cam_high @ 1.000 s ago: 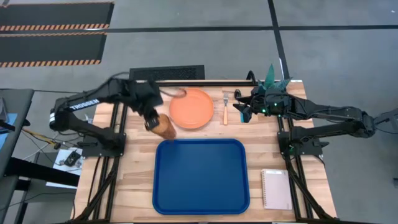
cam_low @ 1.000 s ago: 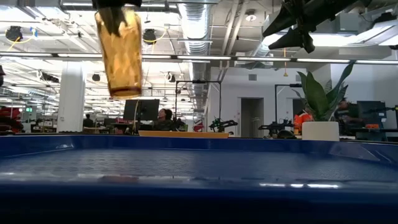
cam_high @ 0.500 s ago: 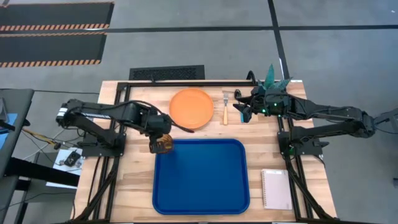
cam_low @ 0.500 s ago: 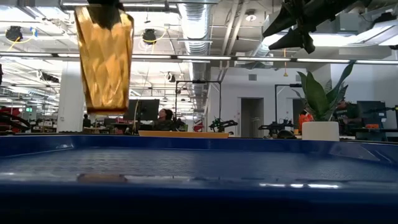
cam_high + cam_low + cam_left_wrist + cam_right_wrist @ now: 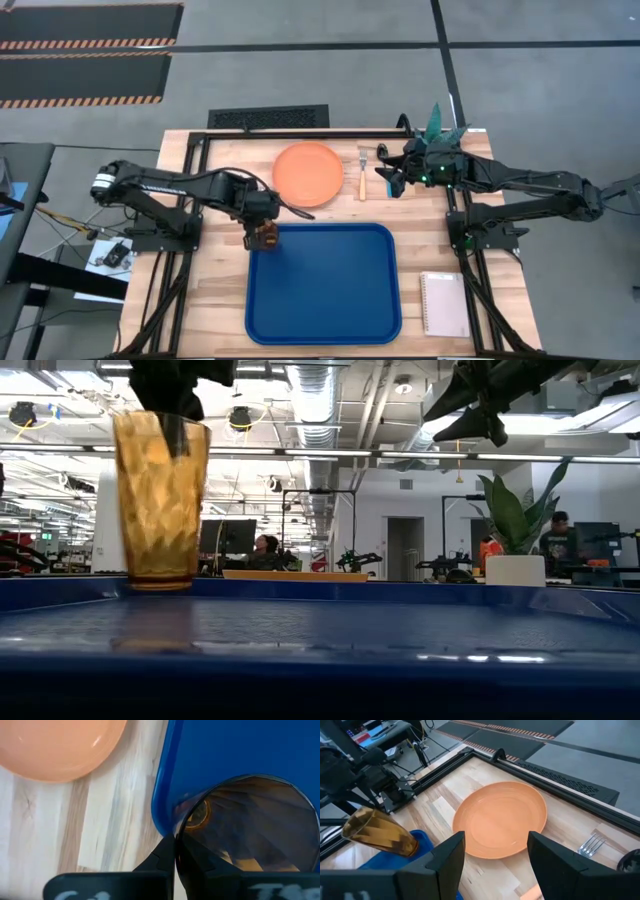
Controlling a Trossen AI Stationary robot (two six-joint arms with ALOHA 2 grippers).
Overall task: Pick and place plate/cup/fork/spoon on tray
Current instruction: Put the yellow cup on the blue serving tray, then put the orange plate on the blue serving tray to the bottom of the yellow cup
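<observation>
Cup (image 5: 160, 500) sits clamped in left jaws over tray (image 5: 323, 290) corner.

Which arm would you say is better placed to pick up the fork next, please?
Probably the right. Its open gripper hovers just beside the fork, while the left gripper is across the table, shut on the cup at the tray corner.

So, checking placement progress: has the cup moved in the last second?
Yes. The cup, held by the left gripper, went from beside the plate down to the tray's far-left corner.
</observation>
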